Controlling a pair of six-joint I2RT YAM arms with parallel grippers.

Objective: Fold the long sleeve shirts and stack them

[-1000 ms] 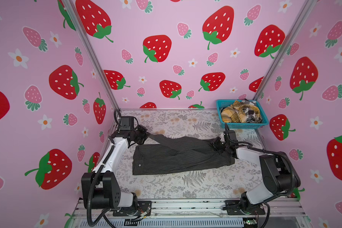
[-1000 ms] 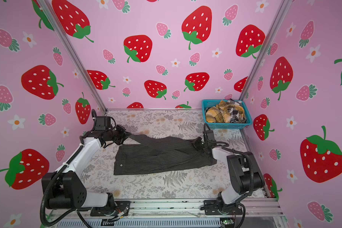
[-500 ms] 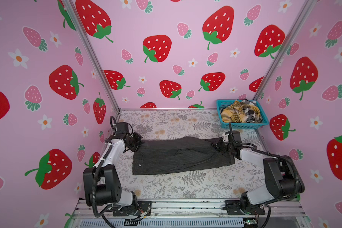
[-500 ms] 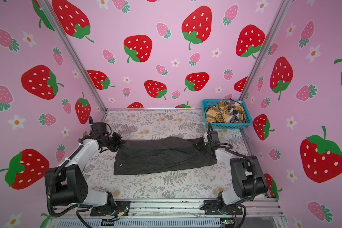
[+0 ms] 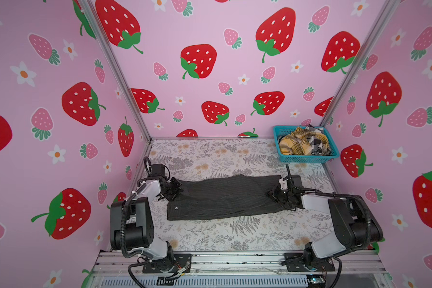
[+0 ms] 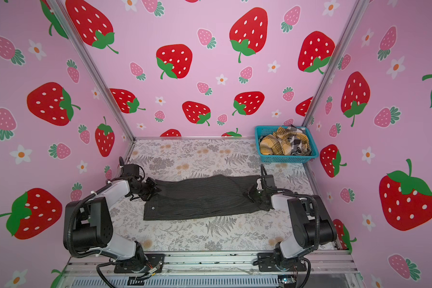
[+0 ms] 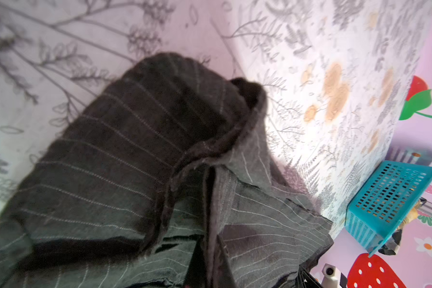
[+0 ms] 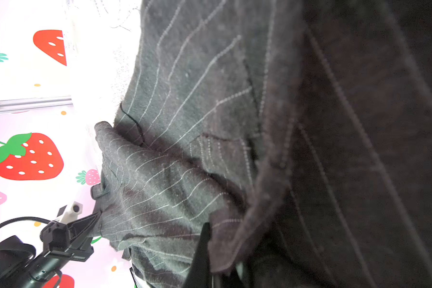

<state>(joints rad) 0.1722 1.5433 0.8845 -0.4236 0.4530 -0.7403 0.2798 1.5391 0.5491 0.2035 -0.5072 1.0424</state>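
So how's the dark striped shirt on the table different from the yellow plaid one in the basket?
The dark striped shirt lies spread out on the table; the yellow plaid shirt sits crumpled in the teal basket. The left gripper and right gripper each pinch an end of the dark striped shirt; nothing touches the yellow plaid shirt. Both are soft cloth.

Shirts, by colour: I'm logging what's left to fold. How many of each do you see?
1 charcoal pinstriped shirt, on the table
1 yellow plaid shirt, in the basket
1 black-and-white check shirt, in the basket
Total: 3 shirts
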